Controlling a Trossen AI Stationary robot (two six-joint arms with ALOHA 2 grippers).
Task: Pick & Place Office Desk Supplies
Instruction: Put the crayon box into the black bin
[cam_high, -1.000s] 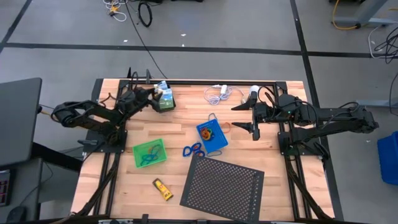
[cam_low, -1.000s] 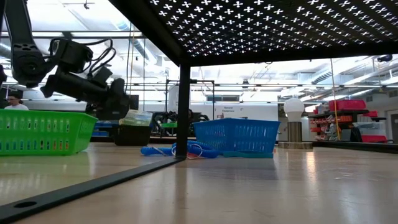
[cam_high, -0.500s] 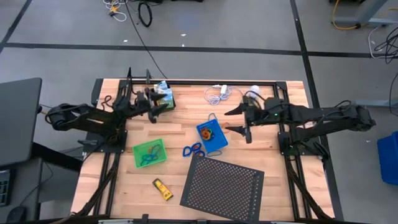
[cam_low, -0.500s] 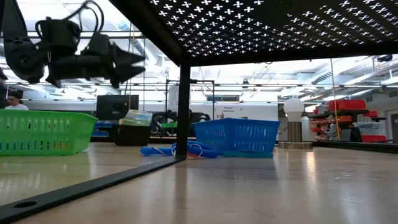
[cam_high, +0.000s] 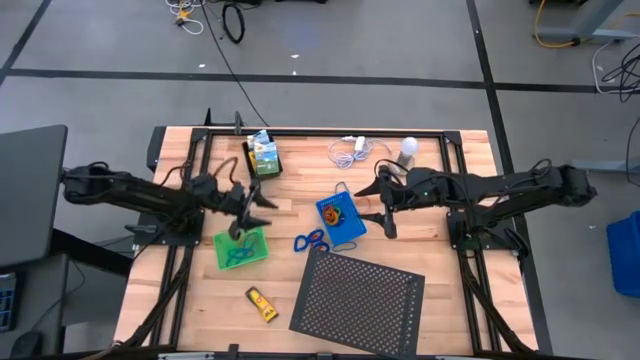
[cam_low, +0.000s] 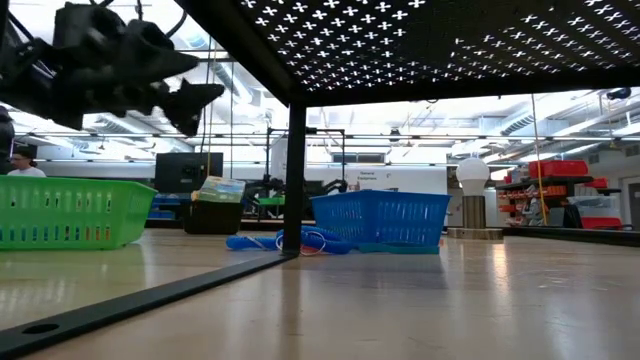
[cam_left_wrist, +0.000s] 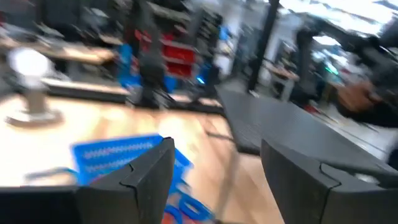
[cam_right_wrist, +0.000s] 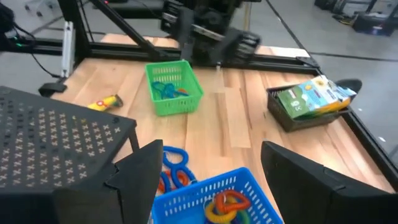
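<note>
The left tool (cam_high: 252, 208) hangs with its fingers spread and nothing between them, just over the far edge of the green plastic mesh tray (cam_high: 241, 246), which holds a tangle of blue loops (cam_high: 238, 252). The right tool (cam_high: 383, 208) is likewise released and empty, poised just right of the blue plastic mesh tray (cam_high: 341, 217) with its orange and red rings (cam_right_wrist: 225, 204). More blue loops (cam_high: 310, 241) lie on the wooden worktop (cam_high: 290, 205) just left of that tray, a small yellow tube (cam_high: 262, 303) lies near the front, and the black tray with green-white boxes (cam_high: 264, 157) sits at the far left.

Risks as I judge them: a descending right tool could strike the blue tray's rim and push it onto the loose loops; the floppy loops may slip from a shallow pinch. The large black perforated sheet (cam_high: 358, 293) stands close by and could be clipped by a reach towards the tube.
</note>
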